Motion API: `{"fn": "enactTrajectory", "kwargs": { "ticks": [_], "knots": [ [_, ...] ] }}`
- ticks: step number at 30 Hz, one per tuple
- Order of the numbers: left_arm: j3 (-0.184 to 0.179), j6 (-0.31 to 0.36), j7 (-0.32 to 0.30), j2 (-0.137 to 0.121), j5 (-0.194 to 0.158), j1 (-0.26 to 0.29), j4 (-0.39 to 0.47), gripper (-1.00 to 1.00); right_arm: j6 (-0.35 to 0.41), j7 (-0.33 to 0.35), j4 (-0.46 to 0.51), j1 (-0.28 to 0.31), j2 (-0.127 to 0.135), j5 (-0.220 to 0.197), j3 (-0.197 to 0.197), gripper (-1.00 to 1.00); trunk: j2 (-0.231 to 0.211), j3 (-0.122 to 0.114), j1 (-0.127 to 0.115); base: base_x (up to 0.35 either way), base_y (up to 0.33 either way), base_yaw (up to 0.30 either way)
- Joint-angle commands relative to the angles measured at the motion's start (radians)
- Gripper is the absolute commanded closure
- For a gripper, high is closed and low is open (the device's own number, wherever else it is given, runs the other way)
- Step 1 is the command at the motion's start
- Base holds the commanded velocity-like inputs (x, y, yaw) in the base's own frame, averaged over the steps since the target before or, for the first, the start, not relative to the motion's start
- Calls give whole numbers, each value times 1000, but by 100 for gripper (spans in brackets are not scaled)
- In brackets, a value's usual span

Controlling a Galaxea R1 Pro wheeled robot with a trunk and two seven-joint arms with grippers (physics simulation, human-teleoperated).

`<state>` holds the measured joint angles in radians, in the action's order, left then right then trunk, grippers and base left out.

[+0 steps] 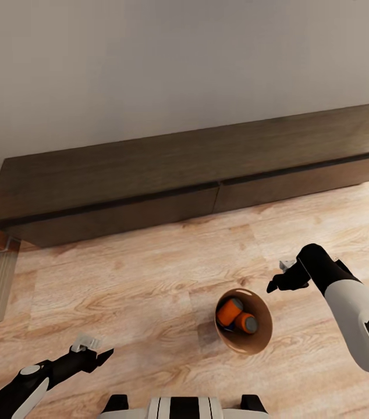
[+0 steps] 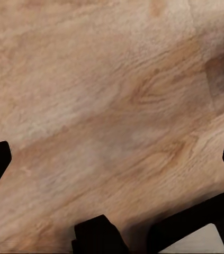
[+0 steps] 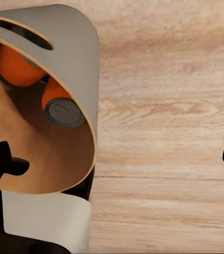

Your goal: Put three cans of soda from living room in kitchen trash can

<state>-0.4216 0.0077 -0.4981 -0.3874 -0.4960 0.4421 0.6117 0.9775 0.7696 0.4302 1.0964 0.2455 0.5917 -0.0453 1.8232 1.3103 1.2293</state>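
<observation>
Two orange soda cans lie in the trash can on the floor; blue barely glimpsed. Your right gripper, open and empty, hangs just beside its rim, nearer than the open, empty left gripper.

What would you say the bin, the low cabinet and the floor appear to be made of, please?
Bin: thin sheet, matte grey outside, coppery-brown inside; metal or plastic, unclear. Low cabinet: dark wood, faint grain, slight sheen. Floor: pale wood planks with knots.
</observation>
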Motion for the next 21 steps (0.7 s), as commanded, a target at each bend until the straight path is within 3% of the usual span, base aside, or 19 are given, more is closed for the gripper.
{"fn": "enactTrajectory", "kwargs": {
  "ticks": [1,11,21],
  "knots": [
    [0,0,0,0,0,0,-5,-100,-1,0,3,-5,2,0,0,-100,-7,-3,-4,0,0,0],
    [0,-1,1,6,1,1,-32,-100,-3,2,70,-86,10,-5,-1,-100,-77,-35,-42,0,0,0],
    [0,-1,1,7,1,1,-36,-100,-49,2,76,-123,11,-7,-1,-100,-147,-66,-81,0,0,0]
  ]
}}
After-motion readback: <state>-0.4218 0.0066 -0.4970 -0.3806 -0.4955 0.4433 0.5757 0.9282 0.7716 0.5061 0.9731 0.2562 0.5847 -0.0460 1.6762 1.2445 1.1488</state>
